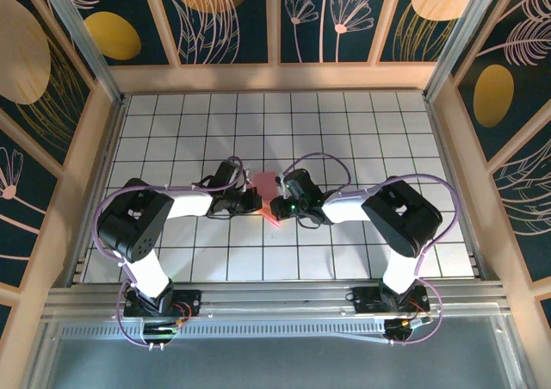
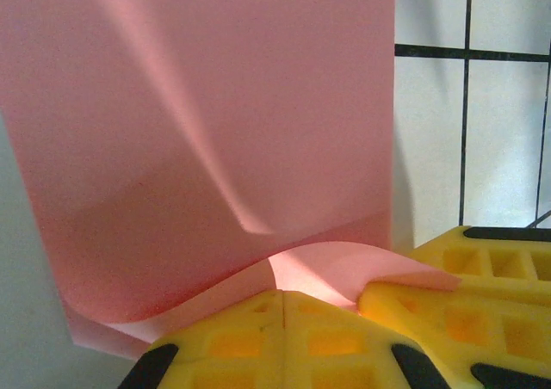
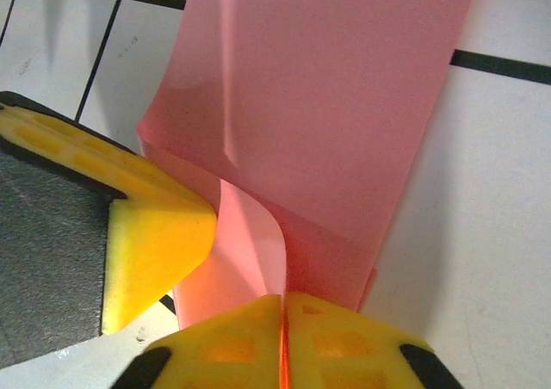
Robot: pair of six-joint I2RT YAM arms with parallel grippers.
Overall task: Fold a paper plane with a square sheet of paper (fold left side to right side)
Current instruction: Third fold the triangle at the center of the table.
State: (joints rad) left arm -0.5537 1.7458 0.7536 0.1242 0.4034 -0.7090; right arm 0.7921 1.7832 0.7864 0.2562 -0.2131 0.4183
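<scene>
Pink-red square sheet of paper lies lengthwise away from the arms, pinched by left gripper and right gripper.

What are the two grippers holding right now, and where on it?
Both hold the pink-red sheet of thin paper. The left gripper and the right gripper each have their jaws shut on its curled near end, side by side.

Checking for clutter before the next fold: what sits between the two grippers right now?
The pink paper, curled and pinched by both the left gripper and the right gripper. The top view shows nothing else between them.
</scene>
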